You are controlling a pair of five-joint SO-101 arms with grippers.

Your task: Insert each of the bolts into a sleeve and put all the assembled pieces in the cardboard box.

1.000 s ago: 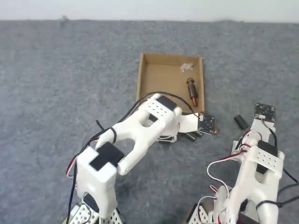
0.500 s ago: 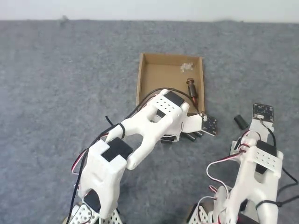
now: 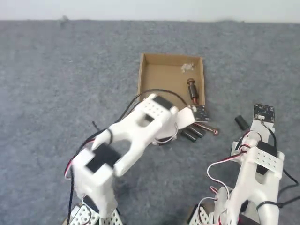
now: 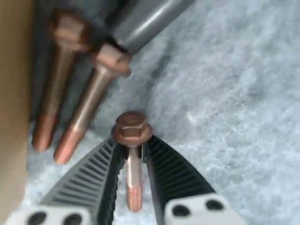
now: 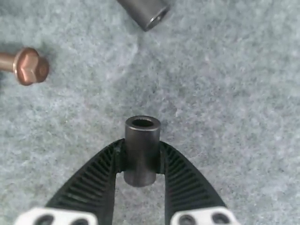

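My left gripper [image 4: 132,146] is shut on a copper bolt [image 4: 133,174], whose hex head stands just past the fingertips. Two more copper bolts [image 4: 89,110] lie on the carpet ahead of it, beside a dark sleeve [image 4: 145,21]. In the high view the left arm's gripper [image 3: 196,112] is at the near right corner of the cardboard box [image 3: 140,79], which holds one assembled piece [image 3: 192,91]. My right gripper [image 5: 142,151] is shut on a dark sleeve [image 5: 142,140] held upright, bore facing the camera.
Two dark sleeves [image 3: 192,134] and a loose bolt [image 3: 209,131] lie on the grey carpet just in front of the box. Another sleeve [image 3: 241,122] lies near the right arm [image 3: 260,161]. A bolt head [image 5: 29,65] and a sleeve [image 5: 146,10] lie beyond the right gripper.
The left arm's gripper has drawn back toward the box corner, uncovering a bolt on the carpet. The right arm has hardly moved.
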